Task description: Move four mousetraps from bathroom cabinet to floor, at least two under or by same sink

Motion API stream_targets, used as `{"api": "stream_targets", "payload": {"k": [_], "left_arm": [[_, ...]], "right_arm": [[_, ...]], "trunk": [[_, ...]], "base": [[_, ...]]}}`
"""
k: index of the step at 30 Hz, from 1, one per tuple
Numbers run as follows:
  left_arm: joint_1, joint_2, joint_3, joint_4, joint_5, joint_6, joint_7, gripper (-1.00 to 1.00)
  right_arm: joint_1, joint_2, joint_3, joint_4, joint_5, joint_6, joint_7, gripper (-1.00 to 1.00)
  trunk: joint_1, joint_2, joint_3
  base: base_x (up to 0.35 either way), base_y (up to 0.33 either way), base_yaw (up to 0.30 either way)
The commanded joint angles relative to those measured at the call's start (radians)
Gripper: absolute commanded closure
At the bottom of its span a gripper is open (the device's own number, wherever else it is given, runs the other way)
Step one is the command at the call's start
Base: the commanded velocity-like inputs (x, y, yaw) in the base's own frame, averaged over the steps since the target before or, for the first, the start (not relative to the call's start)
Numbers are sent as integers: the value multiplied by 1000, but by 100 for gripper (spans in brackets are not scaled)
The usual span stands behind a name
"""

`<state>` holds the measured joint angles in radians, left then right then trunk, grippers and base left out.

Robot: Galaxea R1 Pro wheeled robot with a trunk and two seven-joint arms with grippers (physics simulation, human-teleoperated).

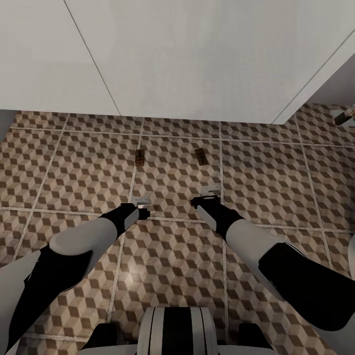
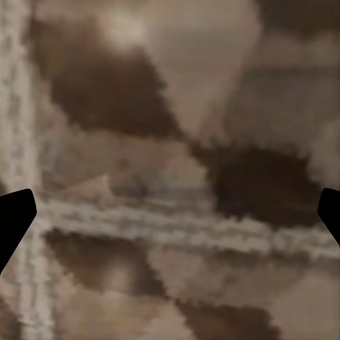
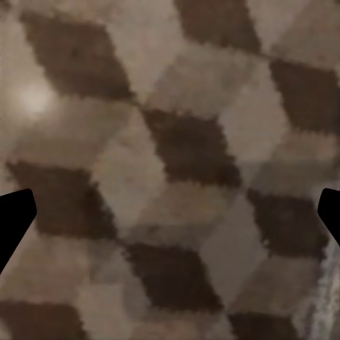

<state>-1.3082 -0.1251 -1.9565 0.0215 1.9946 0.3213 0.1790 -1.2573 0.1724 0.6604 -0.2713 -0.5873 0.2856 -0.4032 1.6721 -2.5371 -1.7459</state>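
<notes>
Two mousetraps lie flat on the bathroom floor just in front of the white bathroom sink: one small dark brown piece and another to its right. My left gripper hangs low over the tiles, a little nearer me than the left mousetrap. The right gripper hovers likewise behind the right one. Both wrist views look closely at cube-patterned tile, with the left gripper and right gripper open and nothing between their black fingertips. The cabinet is out of view.
The sink's flat white front spans the far side of the floor. A small beige and dark fixture sits at the far right edge. My own base shows at the bottom. Patterned tiles with pale grout lines spread left and right.
</notes>
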Motion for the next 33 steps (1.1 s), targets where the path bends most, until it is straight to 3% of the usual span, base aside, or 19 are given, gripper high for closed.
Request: {"api": "stream_targets", "payload": {"k": [1, 33], "left_arm": [[0, -1, -8, 2, 10, 4, 2, -100], [0, -1, -8, 2, 10, 6, 2, -100]], "right_arm": [[-1, -1, 8, -2, -6, 6, -6, -100], [1, -1, 10, -2, -6, 6, -6, -100]], "trunk": [[0, 0, -1], [0, 0, -1]], "base": [[0, 0, 0], [0, 0, 0]]}}
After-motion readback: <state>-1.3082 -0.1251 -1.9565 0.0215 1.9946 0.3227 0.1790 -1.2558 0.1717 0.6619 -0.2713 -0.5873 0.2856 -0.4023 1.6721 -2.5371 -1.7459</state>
